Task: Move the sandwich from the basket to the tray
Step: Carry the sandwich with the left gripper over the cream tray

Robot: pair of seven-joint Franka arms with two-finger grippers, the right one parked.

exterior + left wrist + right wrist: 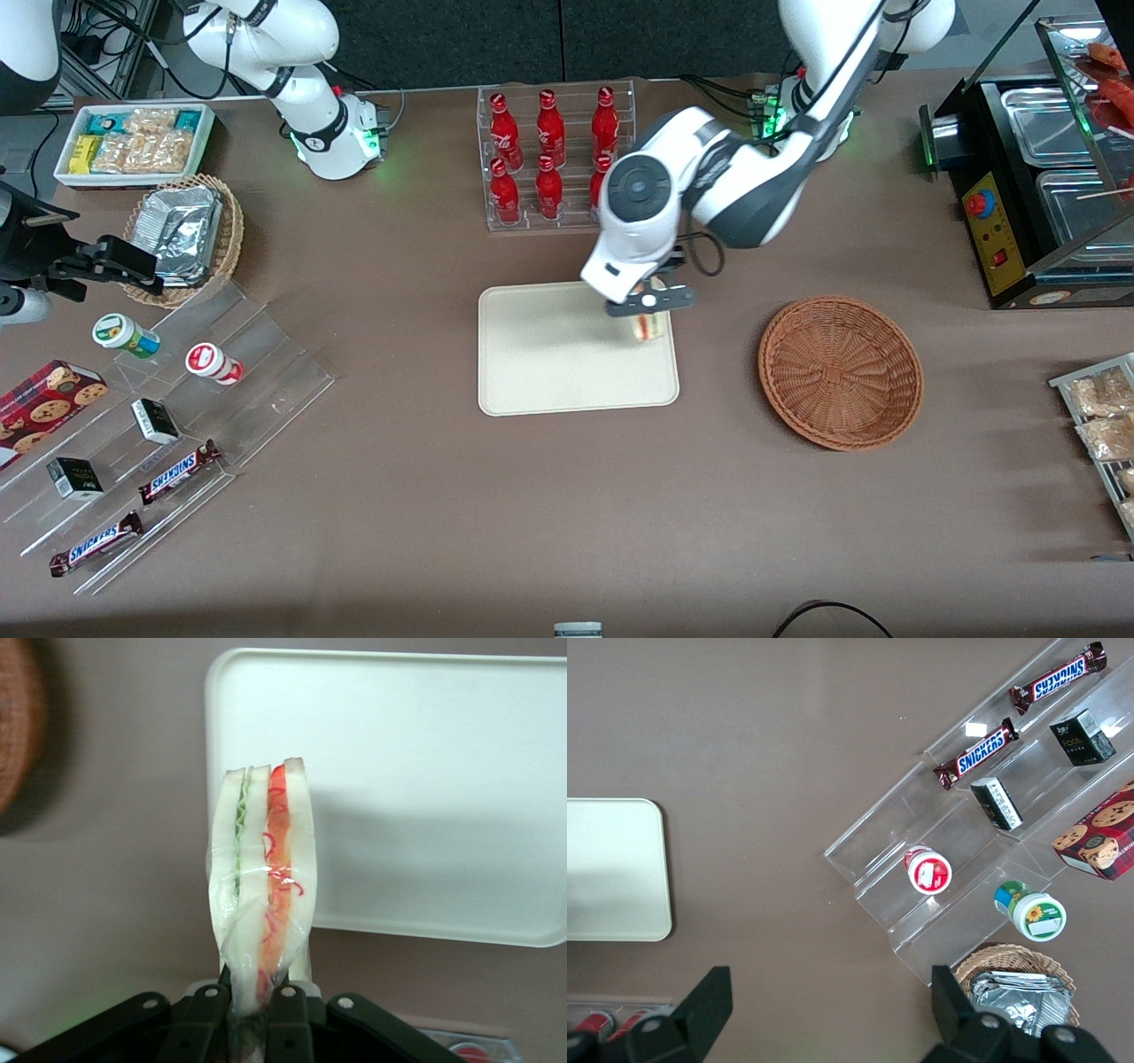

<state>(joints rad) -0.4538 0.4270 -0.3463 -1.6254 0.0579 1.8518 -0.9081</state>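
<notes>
My left gripper (649, 312) is shut on the sandwich (649, 326), a plastic-wrapped white wedge with red and green filling. It holds it over the edge of the cream tray (549, 354) that lies nearest the basket. In the left wrist view the sandwich (263, 877) sticks out from between the shut fingers (288, 1023), over a corner of the tray. The reddish-brown wicker basket (840, 370) stands empty beside the tray, toward the working arm's end of the table; it also shows in the left wrist view (16, 718).
A clear rack of red bottles (554, 155) stands farther from the front camera than the tray. A clear stepped display (168, 425) with snack bars and cups, a foil-lined basket (186, 235) and a white snack bin (133, 142) lie toward the parked arm's end. A black warmer (1036, 186) stands toward the working arm's end.
</notes>
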